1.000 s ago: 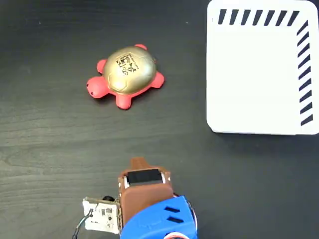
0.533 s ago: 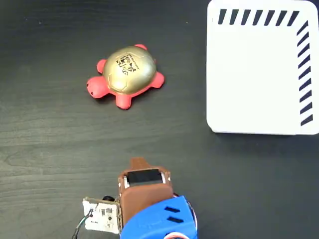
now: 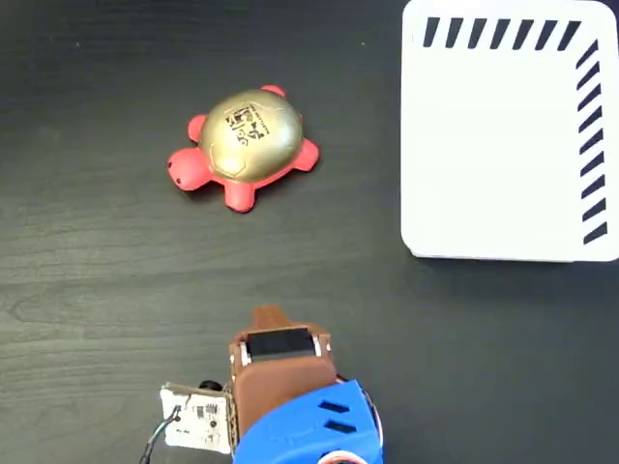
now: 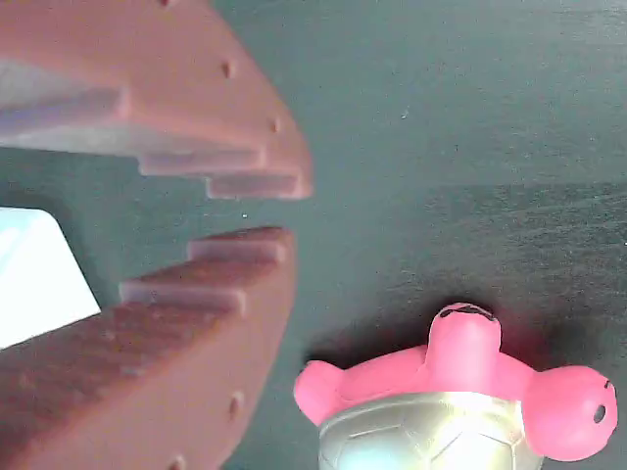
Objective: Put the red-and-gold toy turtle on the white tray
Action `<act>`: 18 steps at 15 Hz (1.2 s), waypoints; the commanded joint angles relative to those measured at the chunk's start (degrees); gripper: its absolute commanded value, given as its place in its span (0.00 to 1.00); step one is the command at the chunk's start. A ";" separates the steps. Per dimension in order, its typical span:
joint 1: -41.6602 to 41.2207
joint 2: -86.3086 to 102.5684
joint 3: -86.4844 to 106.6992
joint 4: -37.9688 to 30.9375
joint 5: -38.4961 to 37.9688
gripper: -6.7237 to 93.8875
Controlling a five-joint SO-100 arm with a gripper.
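1. The gripper is brown, and in the wrist view its two fingers sit close together with only a thin gap between the tips. Nothing is between them.
2. In the fixed view the gripper is at the bottom of the picture, on the end of the blue arm. It is well apart from both the turtle and the tray.
3. A small white circuit board with wires hangs on the left side of the arm.
4. The red-and-gold toy turtle sits on the dark table, up and to the left of the gripper. Its gold shell faces up and has black print on it. Its red head points to the left in the fixed view.
5. In the wrist view the turtle is at the bottom right, beside the fingers but not touching them.
6. The white tray lies flat at the top right of the fixed view, with black stripes along its top and right edges. The turtle is well apart from it, off to its left.
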 commanded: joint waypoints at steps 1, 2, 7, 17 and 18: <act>-0.62 -0.18 -2.20 0.97 0.09 0.07; -0.70 -0.18 -2.20 0.97 -0.09 0.07; -3.43 -0.09 -2.29 0.97 -2.46 0.07; -2.72 -19.25 -8.61 -9.23 -10.63 0.07; -2.02 -26.37 -13.54 -10.28 -13.18 0.07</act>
